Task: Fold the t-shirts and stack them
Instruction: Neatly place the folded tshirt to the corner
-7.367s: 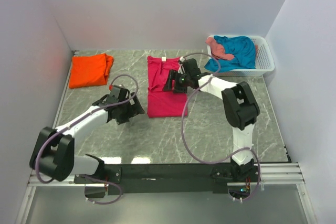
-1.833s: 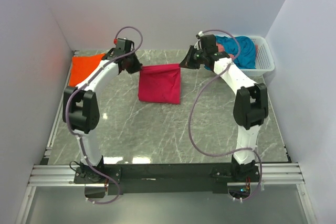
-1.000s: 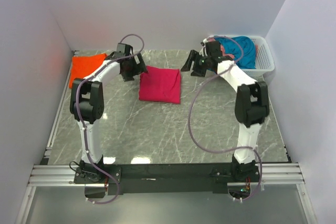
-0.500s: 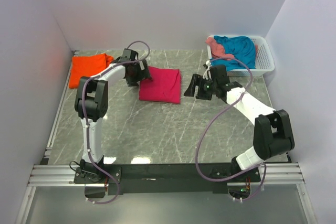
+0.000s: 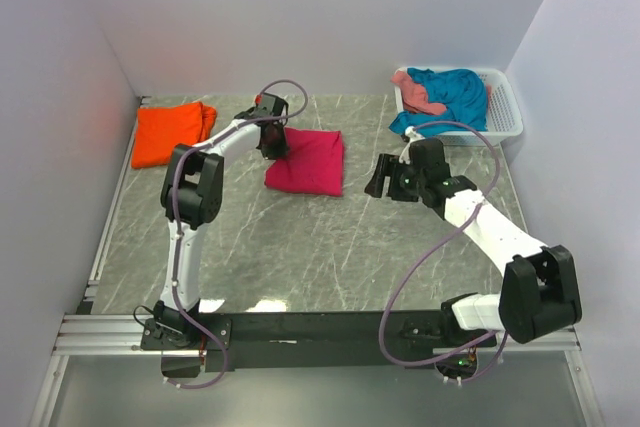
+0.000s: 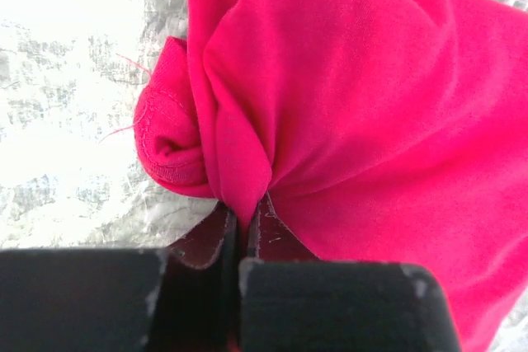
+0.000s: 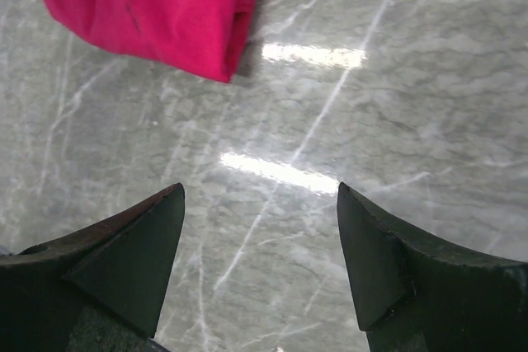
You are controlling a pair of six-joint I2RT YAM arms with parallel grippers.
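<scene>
orange tee [image 5: 172, 134] folded at upper left; left tool [image 6: 242, 218] clenched on folded magenta tee [image 5: 310, 162], probably for stacking; right tool [image 7: 260, 257] released; teal tee [image 5: 455, 95] and salmon tee [image 5: 418, 93] lie unfolded in basket [image 5: 506, 115].

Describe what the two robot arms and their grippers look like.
The left arm and right arm have white links and bulky black joints. A thin lilac cable loops along each. The left gripper and right gripper are black, with wedge-shaped fingers.
</scene>
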